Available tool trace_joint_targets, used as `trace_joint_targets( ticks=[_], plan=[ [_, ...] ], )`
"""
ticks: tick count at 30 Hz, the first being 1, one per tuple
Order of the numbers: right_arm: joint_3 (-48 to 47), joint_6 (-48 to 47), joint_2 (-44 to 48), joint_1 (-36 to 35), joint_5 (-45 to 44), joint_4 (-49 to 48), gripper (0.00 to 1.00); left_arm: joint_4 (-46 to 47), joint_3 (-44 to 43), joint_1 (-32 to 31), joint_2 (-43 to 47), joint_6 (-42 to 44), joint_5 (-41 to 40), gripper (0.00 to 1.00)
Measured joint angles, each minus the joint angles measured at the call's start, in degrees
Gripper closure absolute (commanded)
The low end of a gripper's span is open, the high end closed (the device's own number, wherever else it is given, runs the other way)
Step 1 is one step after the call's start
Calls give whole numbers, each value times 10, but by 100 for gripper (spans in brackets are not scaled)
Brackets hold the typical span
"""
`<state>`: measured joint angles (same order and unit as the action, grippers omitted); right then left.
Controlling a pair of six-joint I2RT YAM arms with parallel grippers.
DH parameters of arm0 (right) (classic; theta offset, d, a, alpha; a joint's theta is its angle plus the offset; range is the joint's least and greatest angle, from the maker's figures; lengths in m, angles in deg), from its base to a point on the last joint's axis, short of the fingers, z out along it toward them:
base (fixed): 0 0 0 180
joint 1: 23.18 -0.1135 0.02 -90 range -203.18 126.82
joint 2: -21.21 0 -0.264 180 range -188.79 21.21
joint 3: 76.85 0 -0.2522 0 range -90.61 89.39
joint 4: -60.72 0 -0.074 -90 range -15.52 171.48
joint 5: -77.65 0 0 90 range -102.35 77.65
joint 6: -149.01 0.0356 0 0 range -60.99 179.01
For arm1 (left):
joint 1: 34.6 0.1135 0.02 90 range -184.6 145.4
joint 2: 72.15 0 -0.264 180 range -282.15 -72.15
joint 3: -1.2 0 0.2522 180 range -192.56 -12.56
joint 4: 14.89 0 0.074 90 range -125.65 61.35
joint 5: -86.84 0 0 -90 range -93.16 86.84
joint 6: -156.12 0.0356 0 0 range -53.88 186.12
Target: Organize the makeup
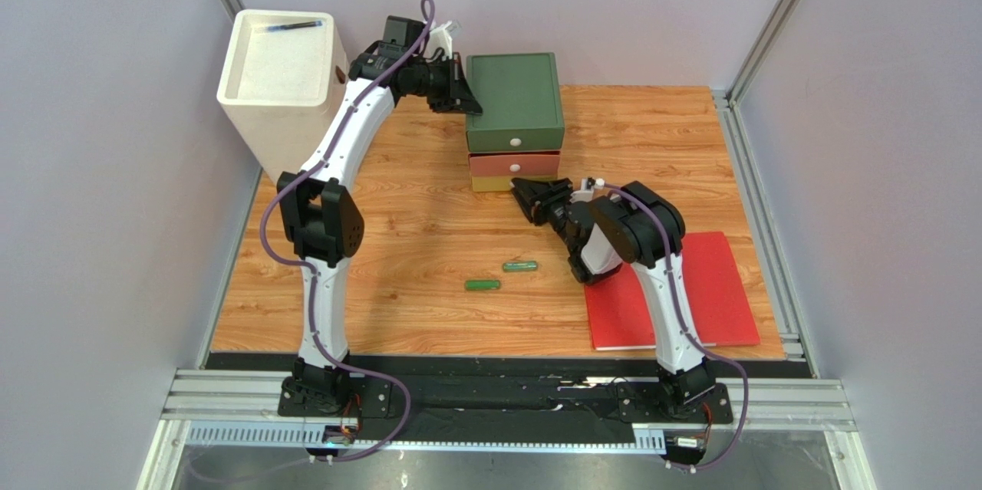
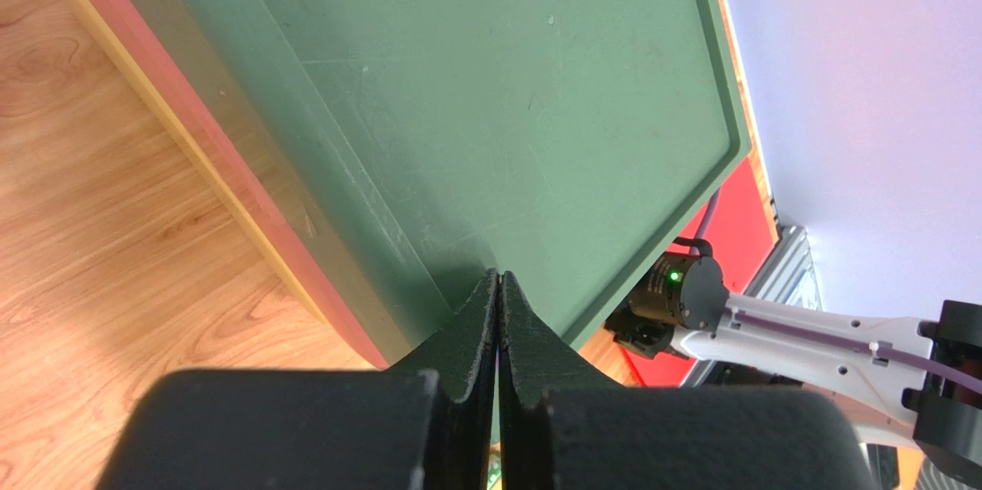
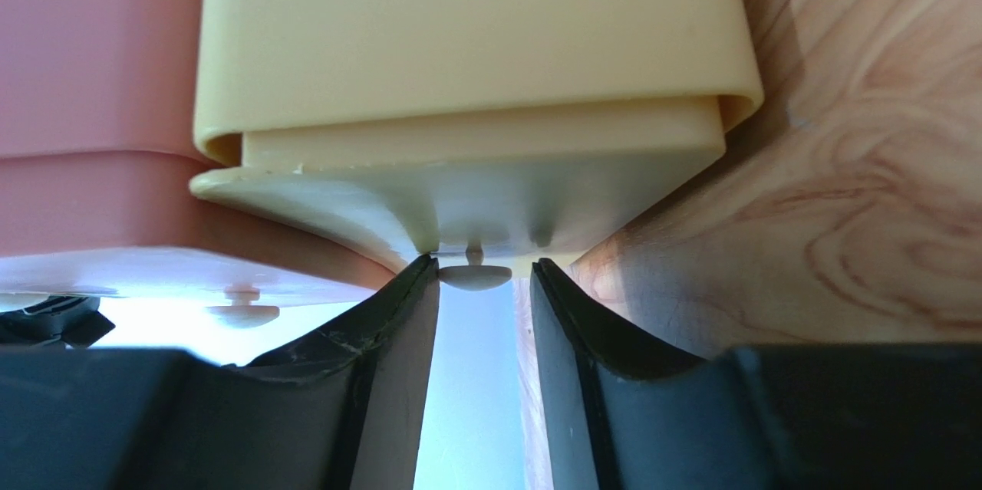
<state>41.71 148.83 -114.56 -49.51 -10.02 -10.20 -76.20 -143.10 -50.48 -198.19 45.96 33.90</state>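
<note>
Two slim green tubes [image 1: 521,267] [image 1: 483,283] lie on the wooden table in front of a small drawer unit [image 1: 514,99] with a green top, a pink drawer and a yellow bottom drawer. My left gripper [image 1: 467,99] is shut and empty, its tips [image 2: 498,274] resting on the left edge of the green top [image 2: 519,87]. My right gripper [image 1: 533,193] is open at the yellow drawer [image 3: 461,30], its fingers on either side of the drawer's small knob [image 3: 475,275]. No other makeup is in view.
A white bin [image 1: 282,70] stands at the back left with a slim dark stick [image 1: 288,25] on its lid. A flat red book [image 1: 720,283] lies at the right under my right arm. Grey walls close in on both sides.
</note>
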Motion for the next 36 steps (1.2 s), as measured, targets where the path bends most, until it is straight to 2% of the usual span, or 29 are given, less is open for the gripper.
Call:
trace_joint_targets(
  ticks=[9, 12, 14, 16, 28, 36],
  plan=[
    [-3, 24, -7, -3, -2, -2, 71, -2, 0, 1, 0, 0, 2, 100],
    [-3, 24, -7, -3, -5, -3, 81, -3, 1, 2, 1, 0, 2, 100],
    [-3, 24, -8, -3, -6, -3, 94, -3, 1, 2, 2, 1, 2, 100],
    [-3, 24, -8, -3, -8, -3, 100, -3, 2, 3, 2, 1, 2, 100],
    [2, 25, -4, -3, -2, -2, 100, -4, 1, 3, 2, 1, 2, 100],
    [53, 36, 28, -3, 24, 0, 100, -10, -2, 4, 2, 0, 2, 100]
  ],
)
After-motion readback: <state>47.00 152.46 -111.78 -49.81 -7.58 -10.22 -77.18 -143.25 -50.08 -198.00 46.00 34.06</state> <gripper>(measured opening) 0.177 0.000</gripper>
